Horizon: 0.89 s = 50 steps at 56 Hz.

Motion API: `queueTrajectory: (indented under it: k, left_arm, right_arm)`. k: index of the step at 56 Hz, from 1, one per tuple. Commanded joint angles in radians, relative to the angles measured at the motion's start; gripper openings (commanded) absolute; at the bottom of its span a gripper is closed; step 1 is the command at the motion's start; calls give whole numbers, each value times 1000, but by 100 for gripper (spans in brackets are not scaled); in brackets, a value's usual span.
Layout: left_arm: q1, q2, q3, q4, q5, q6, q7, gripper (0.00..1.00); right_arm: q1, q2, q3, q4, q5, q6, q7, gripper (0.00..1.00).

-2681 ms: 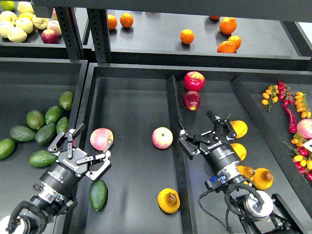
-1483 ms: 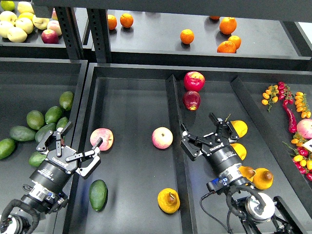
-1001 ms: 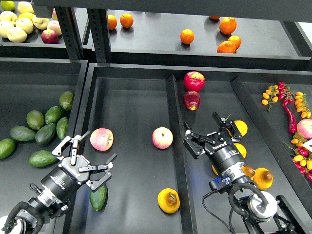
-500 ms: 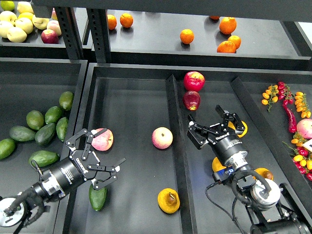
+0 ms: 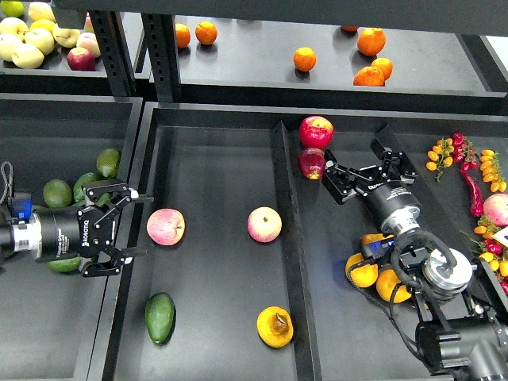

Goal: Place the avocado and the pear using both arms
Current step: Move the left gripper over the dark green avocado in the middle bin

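Note:
The avocado (image 5: 159, 317) lies alone on the floor of the middle tray, near its front left. The pear (image 5: 275, 326), golden with a dark sunken patch, lies at the tray's front, right of the avocado. My left gripper (image 5: 127, 225) is open and empty, pointing right over the wall between the left bin and the middle tray, just left of a pink apple (image 5: 165, 227). My right gripper (image 5: 371, 164) is open and empty in the right tray, next to a dark red apple (image 5: 311, 163).
A second pink apple (image 5: 263, 224) sits mid-tray. Several avocados (image 5: 58, 193) lie in the left bin behind my left arm. Yellow pears (image 5: 377, 278) sit under my right arm. A red apple (image 5: 316, 131) is at the back. Oranges (image 5: 304, 59) on the shelf. Peppers (image 5: 470, 178) far right.

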Motion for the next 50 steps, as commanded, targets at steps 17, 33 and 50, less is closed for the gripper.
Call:
queueTrajectory:
  k: [17,33,50]
  left_arm:
    - [-492,-87,619,2,230,0,0,100]
    - [-532,-152,824,10,329,0,0,99]
    - [-661,-291,987,65,335,0,0,99]
  right_arm:
    - [115,0,48,-120,-6,1,2,100]
    - [149,0,51,-165,-7,9,2,100]
    - [155,0,51,-170,-7,12,2,100]
